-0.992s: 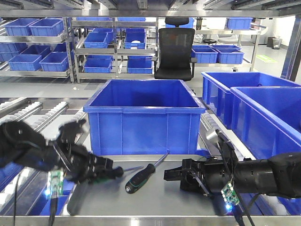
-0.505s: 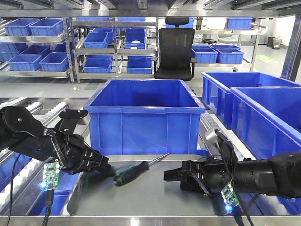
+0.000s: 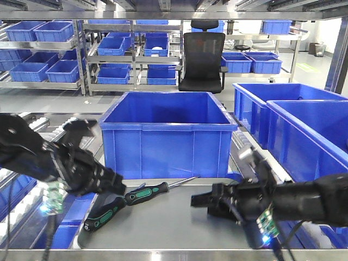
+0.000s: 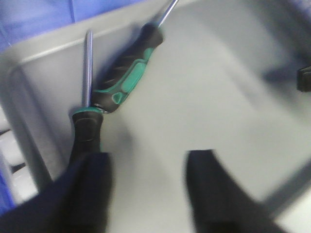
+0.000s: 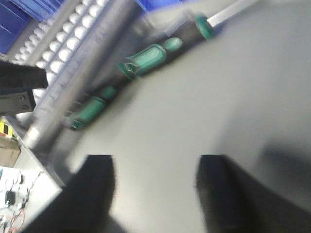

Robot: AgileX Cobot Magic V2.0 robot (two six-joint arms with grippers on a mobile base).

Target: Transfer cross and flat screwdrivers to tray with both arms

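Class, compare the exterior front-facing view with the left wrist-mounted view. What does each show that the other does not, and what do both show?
Only the front view shows the whole big blue bin behind the tray, the shelving with bins, the office chair, and the right gripper over the tray. Only the left wrist view shows the left gripper from above, fingers apart with nothing between them. Both show the grey tray and the two green-and-black screwdrivers lying in it near its left end.

Two black-and-green screwdrivers (image 3: pixel 142 191) (image 3: pixel 103 213) lie flat on the grey tray (image 3: pixel 179 228), end to end near its back left corner, apparently touching.
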